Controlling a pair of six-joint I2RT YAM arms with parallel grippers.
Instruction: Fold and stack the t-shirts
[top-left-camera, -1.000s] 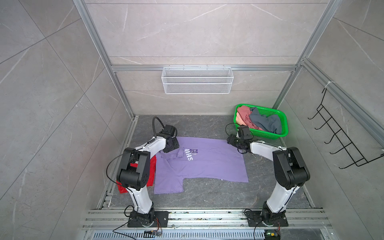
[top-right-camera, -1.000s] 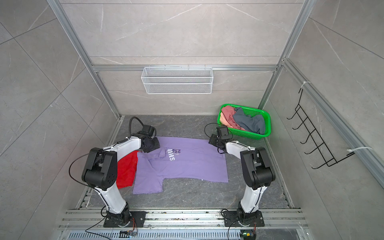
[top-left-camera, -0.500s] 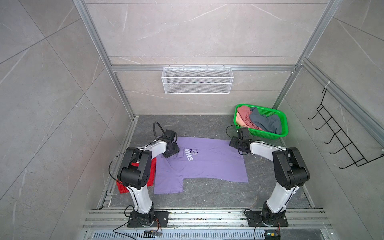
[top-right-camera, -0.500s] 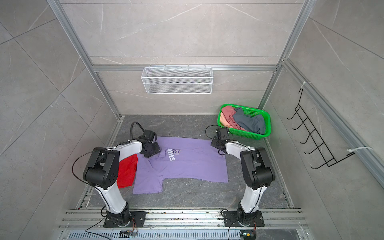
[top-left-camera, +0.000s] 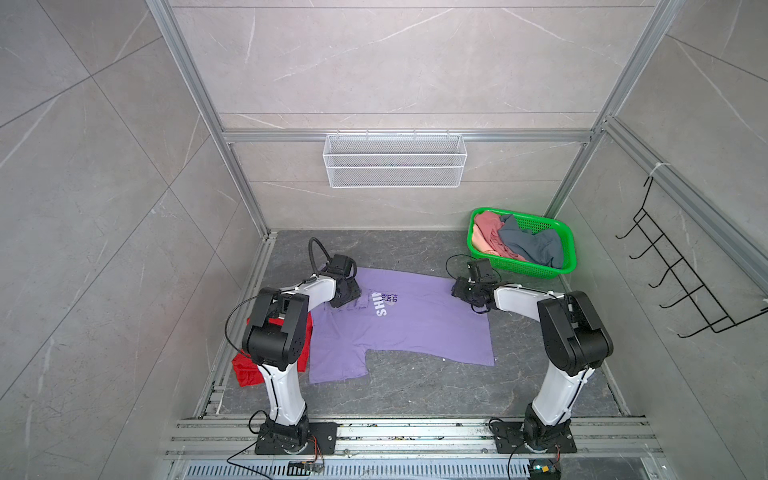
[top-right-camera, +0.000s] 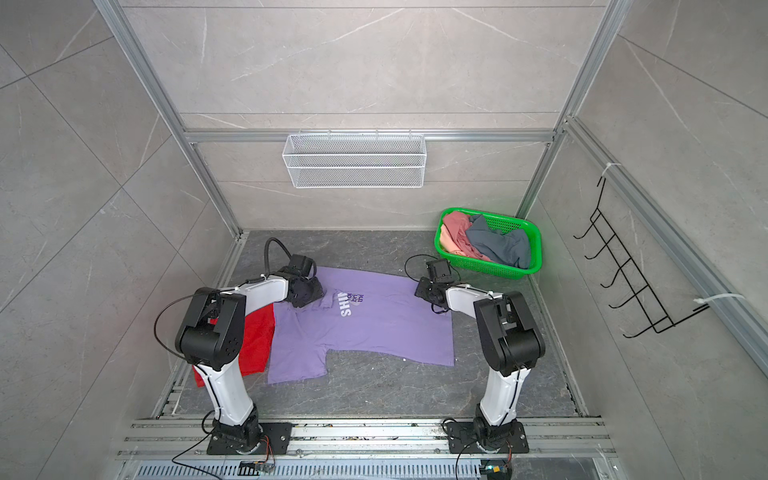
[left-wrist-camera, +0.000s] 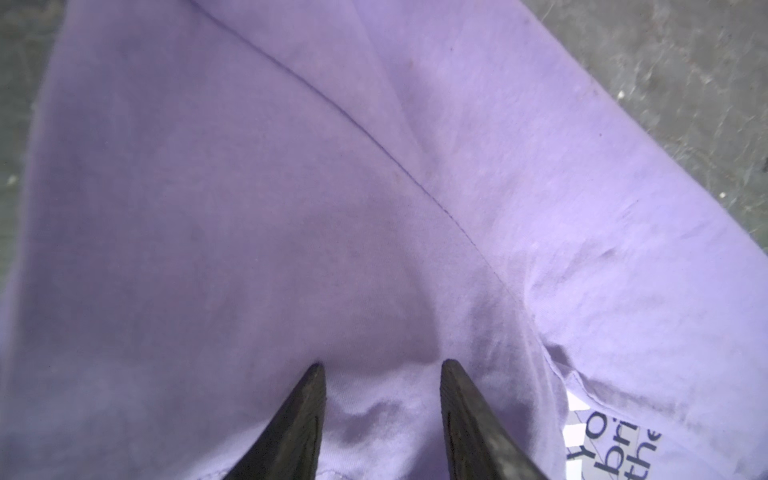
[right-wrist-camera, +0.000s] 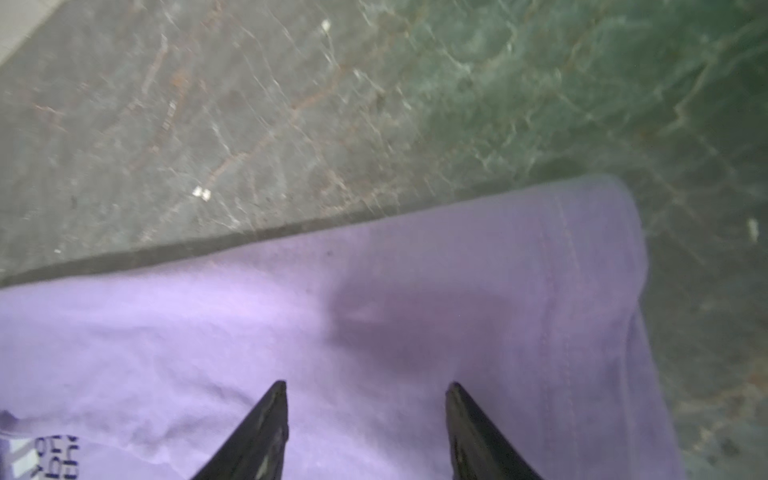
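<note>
Left wrist view: left end effector (left-wrist-camera: 380, 370), fingertips spread, nothing pinched, low over the lavender t-shirt (left-wrist-camera: 291, 208) beside a sleeve seam.
Right wrist view: right end effector (right-wrist-camera: 365, 386), fingertips spread, over the far hem corner.
Key relation: I read the shirt's long axis as running across the bench (top-left-camera: 415, 390), collar end at my left arm, hem end at my right. Both end effectors sit at its far edge, so the cloth lies toward the arm bases.
Nearer arm: neither; each has its own end.
Condition: flat, print up, near sleeve spread, light wrinkles.
Other stock: red t-shirt (top-left-camera: 303, 345) just beside; crumpled t-shirts (top-left-camera: 519, 245) in the green basket (top-left-camera: 567, 249).
</note>
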